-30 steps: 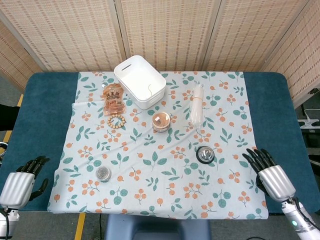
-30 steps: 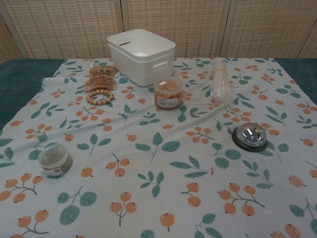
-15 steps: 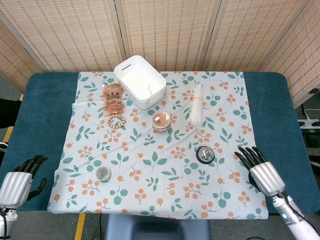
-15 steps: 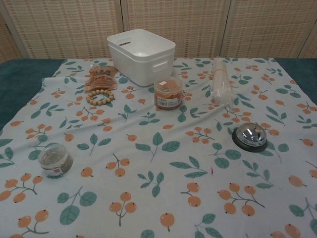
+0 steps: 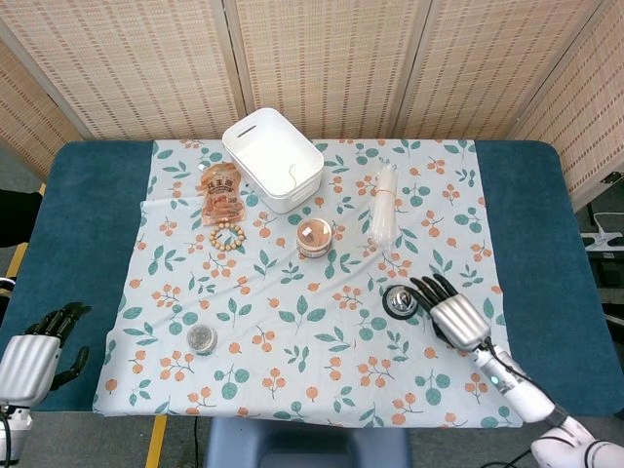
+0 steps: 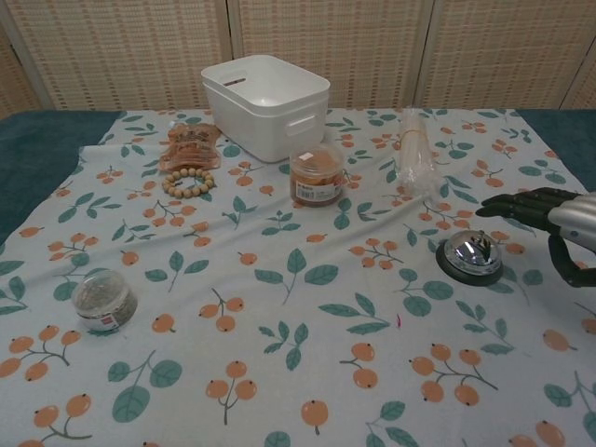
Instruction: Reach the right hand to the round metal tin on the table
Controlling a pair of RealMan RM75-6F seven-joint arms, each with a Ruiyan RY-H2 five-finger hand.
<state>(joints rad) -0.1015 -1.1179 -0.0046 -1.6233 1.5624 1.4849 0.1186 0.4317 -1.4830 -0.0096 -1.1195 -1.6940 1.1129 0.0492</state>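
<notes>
**Ana:** Right hand (image 5: 456, 317) first: where is it, and is it holding anything?

**Ben:** It hovers low over the floral cloth (image 5: 292, 331) near the table's front right, fingers spread and pointing toward the round metal tin (image 5: 400, 301). It holds nothing. Its fingertips sit just beside the tin's right edge; whether they touch, I cannot tell. The left hand (image 5: 34, 356) rests at the front left corner, off the cloth, fingers loosely curled and empty.

**Ana:** What might go wrong?

**Ben:** My guess is that the tin, a shiny dome on a dark base, could skid if a finger nudges its side, since the cloth is loose and wrinkled. Dragging fingers could also bunch the fabric and shift nearby items.

**Ana:** Which containers are there, biggest first?

**Ben:** A white plastic bin (image 5: 273, 158) at the back centre looks empty. A clear packet of sticks (image 5: 384, 207) lies right of it. A printed snack pouch (image 5: 221, 190) lies left. A small tub (image 5: 314, 237) with a clear lid sits mid-table; its contents are unclear. A little clear jar (image 5: 201, 338) of something greyish stands front left. A bead bracelet (image 5: 226, 236) lies loose below the pouch.
</notes>
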